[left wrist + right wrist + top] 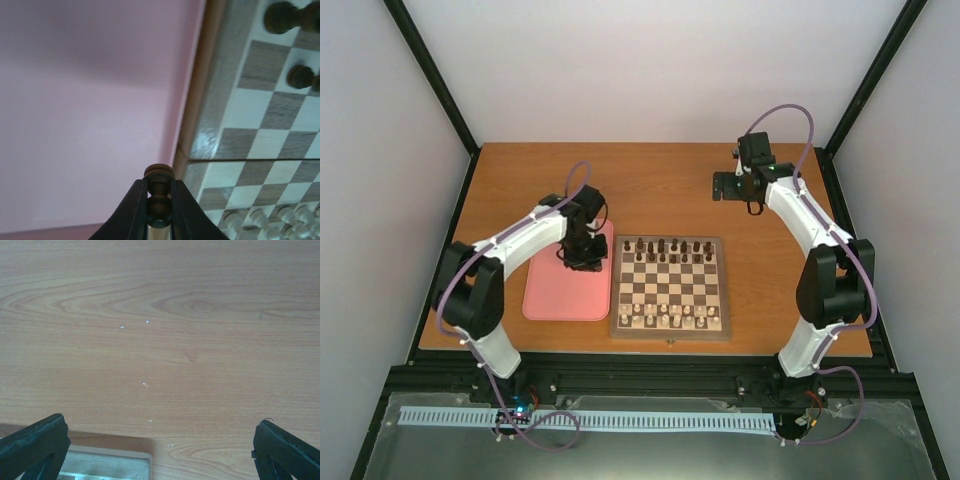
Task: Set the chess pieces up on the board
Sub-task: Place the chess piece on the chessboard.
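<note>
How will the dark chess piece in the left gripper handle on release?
Probably rigid: the dark chess piece shows no flex in the left gripper. Likely light, as it looks smaller than a chessboard square. Its rounded, narrow shape may tip or roll if released tilted.

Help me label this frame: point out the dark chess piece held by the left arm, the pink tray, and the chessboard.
dark chess piece [159, 189]: left wrist view, its neck below the round head.
pink tray [560, 295]: top view, bare surface.
chessboard [670, 284]: top view, empty middle square.

no readable text, labels, brands or numbers anywhere
</note>
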### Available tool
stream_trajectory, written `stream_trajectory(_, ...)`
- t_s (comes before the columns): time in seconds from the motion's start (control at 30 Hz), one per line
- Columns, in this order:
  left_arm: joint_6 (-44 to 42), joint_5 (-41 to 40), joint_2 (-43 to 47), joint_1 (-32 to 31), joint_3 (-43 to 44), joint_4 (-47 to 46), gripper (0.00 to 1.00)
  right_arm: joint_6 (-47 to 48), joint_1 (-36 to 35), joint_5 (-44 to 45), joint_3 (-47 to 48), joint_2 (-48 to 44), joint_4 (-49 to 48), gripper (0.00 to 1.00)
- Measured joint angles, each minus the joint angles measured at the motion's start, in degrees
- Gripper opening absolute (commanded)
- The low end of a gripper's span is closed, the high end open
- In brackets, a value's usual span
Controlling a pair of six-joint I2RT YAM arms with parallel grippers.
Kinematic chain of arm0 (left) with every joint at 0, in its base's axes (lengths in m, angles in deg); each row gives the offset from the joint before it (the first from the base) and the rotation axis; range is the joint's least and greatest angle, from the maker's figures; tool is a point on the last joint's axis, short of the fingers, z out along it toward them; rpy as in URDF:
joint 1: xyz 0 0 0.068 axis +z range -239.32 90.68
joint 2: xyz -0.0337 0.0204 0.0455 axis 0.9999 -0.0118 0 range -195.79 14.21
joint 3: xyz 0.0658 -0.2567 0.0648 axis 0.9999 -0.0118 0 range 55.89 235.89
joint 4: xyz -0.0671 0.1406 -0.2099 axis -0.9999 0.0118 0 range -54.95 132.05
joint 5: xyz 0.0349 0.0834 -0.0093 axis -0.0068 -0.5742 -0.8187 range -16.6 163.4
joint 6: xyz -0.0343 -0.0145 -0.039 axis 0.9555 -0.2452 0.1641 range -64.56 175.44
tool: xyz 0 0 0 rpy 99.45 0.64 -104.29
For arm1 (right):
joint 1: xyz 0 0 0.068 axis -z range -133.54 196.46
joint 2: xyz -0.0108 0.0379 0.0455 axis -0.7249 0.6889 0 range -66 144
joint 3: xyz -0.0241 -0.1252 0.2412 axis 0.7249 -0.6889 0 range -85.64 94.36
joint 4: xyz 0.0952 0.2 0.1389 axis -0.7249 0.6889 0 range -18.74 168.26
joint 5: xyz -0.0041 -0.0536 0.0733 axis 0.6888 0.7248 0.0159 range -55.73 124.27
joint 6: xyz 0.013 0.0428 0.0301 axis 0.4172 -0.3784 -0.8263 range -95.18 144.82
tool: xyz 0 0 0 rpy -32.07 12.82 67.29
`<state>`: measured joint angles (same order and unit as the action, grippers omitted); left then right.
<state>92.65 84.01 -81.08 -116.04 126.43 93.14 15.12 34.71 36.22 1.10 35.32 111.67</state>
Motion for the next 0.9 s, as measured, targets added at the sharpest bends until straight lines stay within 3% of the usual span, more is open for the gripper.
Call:
stream_trajectory(0.5, -1.88, 1.92, -15.28, -4.96, 16.79, -1.09, 0.02, -0.22, 0.83, 0.74, -0.42, -0.46, -0.33, 1.0)
stream_trajectory(0.9, -2.99, 3.74, -19.58, -5.29, 19.19, -0.13, 0.04, -0.22, 1.49, 0.15, -0.44, -0.33, -0.35, 1.0)
